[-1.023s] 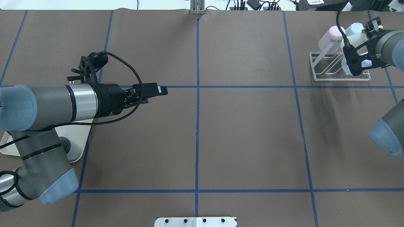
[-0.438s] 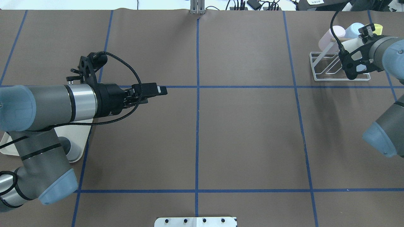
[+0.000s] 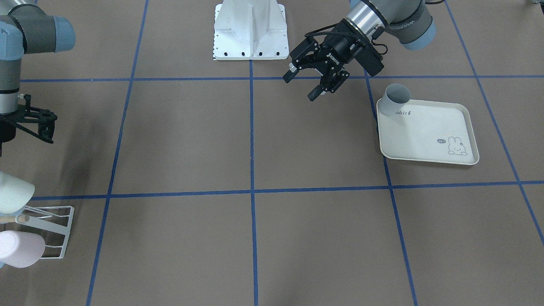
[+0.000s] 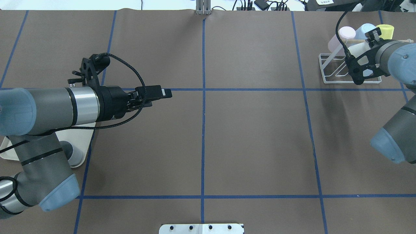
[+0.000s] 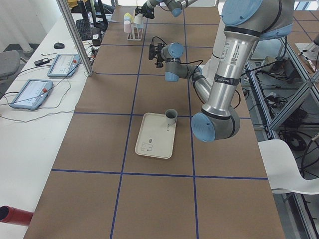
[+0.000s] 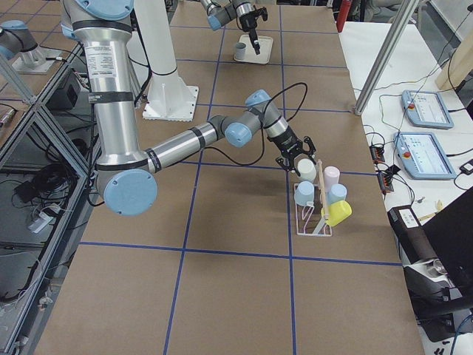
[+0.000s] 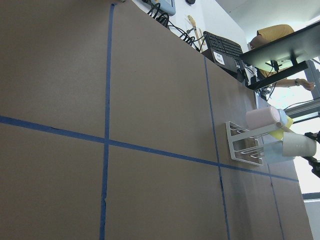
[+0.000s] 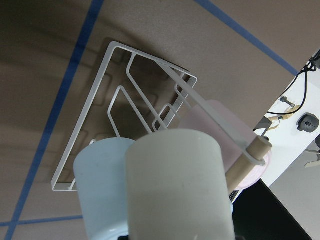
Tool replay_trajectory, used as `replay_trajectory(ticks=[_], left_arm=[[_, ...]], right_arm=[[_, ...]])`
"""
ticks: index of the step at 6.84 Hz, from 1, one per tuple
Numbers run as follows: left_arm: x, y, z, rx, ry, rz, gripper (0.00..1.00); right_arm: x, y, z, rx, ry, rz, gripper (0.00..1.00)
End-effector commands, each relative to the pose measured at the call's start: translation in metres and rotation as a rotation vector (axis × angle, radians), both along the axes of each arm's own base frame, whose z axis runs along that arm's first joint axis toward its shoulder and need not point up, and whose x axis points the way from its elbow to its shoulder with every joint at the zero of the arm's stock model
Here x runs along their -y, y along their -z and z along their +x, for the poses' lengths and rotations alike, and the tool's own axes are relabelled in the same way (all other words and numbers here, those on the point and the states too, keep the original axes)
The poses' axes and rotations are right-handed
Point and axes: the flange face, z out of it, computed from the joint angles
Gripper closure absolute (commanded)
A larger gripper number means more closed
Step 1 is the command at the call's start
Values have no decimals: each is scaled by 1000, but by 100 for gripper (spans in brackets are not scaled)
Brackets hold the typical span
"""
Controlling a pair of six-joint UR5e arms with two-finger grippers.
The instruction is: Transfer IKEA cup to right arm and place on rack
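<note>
- Finds the cream cup (image 3: 12, 193) being lowered onto the white wire rack (image 3: 63, 231), beside a light-blue cup (image 6: 304, 194) and a pink cup (image 3: 19, 255).
- Puts the right gripper (image 6: 301, 159) around that cup; cannot tell how far its jaws stand apart.
- Shows the left gripper (image 3: 299, 88) spread wide, holding nothing, marked "ROBOTIQ".
- Reads "abit" and "hi" on the rabbit-print tray (image 3: 425, 131), a grey cup (image 3: 393, 100) standing in its corner.

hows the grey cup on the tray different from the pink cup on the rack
The grey cup stands upright, mouth up, on the rabbit-print tray; the pink cup lies tilted on the white wire rack. The grey cup is alone there; the pink cup has other cups beside it. Both are plain handleless cups.
</note>
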Motion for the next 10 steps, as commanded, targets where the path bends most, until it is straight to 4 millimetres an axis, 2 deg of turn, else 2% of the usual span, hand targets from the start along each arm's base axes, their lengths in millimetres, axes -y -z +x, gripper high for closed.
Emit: replay_trajectory(ticks=[1,2,3,6,8,9,10], left_arm=[[0,-1,1,1,7,-2,0],[0,-1,1,1,7,-2,0],[0,-1,1,1,7,-2,0],[-1,-1,1,0,5,-3,0],[-1,-2,0,3,7,0,0],[-2,-10,0,26,6,7,0],[-4,-36,-9,113,11,85,0]], right_arm=[[0,-6,-9,-41,-11,15,64],[0,-9,-13,-44,-5,14,30],[0,-8,-14,-47,0,16,17],[1,-3,-16,-40,-1,25,15],[9,39,-26,92,-78,55,16],[-7,53,-50,257,-178,24,15],[-24,67,-70,409,-265,-14,3]])
